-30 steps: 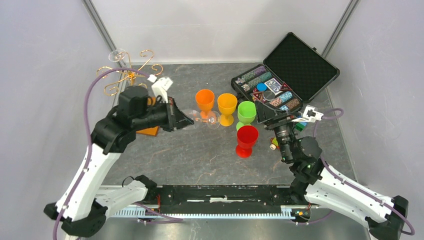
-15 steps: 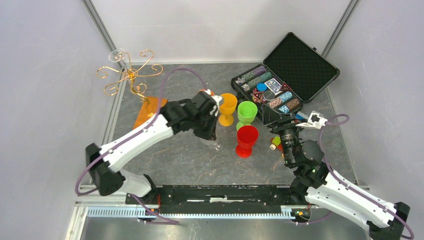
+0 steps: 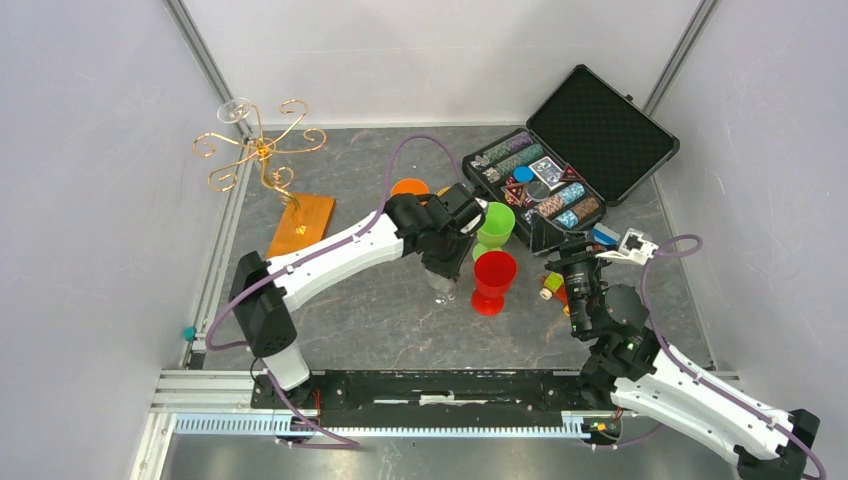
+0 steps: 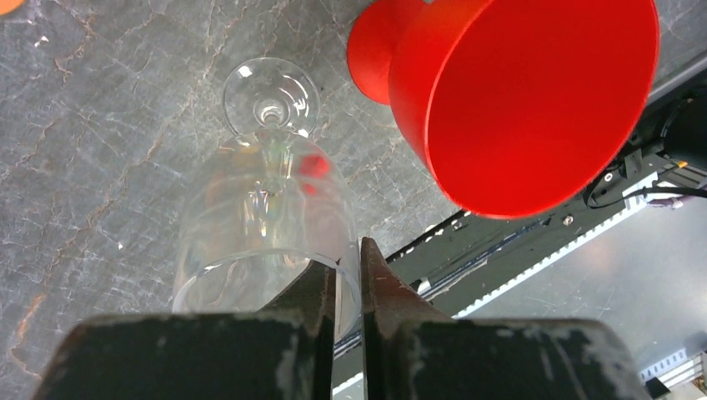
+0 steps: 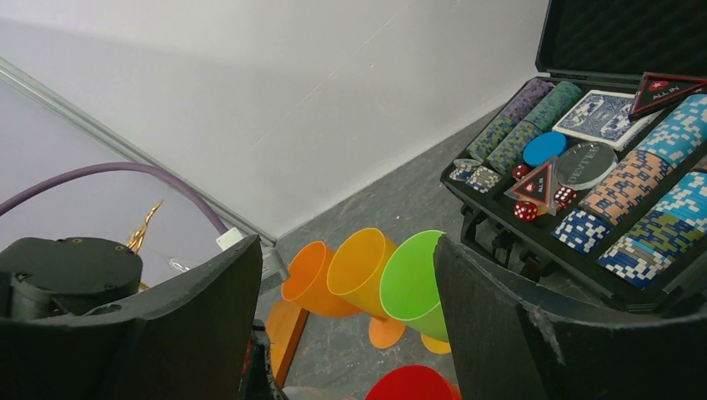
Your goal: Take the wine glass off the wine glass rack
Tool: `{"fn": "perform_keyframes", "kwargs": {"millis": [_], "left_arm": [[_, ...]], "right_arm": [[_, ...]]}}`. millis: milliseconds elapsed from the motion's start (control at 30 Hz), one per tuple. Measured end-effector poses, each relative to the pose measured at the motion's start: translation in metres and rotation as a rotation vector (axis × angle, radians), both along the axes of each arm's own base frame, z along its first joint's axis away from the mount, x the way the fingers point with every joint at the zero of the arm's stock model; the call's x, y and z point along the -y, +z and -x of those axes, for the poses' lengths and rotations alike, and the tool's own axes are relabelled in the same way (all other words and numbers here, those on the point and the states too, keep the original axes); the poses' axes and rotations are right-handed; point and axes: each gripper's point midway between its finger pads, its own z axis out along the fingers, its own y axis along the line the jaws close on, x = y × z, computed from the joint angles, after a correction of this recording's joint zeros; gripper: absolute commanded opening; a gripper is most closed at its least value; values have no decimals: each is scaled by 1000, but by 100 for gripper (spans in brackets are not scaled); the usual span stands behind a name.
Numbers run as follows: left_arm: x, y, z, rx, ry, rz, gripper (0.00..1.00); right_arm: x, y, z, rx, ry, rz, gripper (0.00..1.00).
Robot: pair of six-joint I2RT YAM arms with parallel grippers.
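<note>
The left end effector [image 4: 348, 260] is pinched nearly shut on the thin rim of the wine glass [image 4: 263, 208], which stands upright just beside the red cup [image 4: 517, 100], well apart from the wine glass rack [image 3: 262, 165], and looks light, slippery and easy to break.

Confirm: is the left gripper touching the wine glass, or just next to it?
Touching. The left wrist view shows the left gripper shut on the wine glass, its rim wall pinched between the two fingers.
</note>
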Motion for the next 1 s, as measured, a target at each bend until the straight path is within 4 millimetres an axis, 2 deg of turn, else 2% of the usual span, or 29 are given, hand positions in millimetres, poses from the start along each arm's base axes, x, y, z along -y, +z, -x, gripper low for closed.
{"fn": "perform_keyframes", "kwargs": {"millis": [100, 367, 633, 833, 933, 967, 1000], "left_arm": [[6, -4, -5, 1, 2, -10, 14], [10, -3, -10, 12, -6, -13, 39], [19, 22, -18, 58, -8, 35, 62], [14, 54, -26, 138, -18, 57, 77], [5, 83, -32, 212, -11, 90, 90], [2, 93, -33, 235, -7, 104, 98], [-3, 106, -37, 272, 4, 120, 100]], "right_arm": [[0, -1, 0, -2, -2, 2, 80], [-1, -3, -1, -7, -2, 12, 80], [-1, -3, -1, -7, -2, 11, 80], [-1, -2, -1, -7, -2, 11, 80], [-1, -2, -1, -6, -2, 10, 80], [-1, -2, -1, -6, -2, 10, 80], [-1, -2, -1, -6, -2, 9, 80]]}}
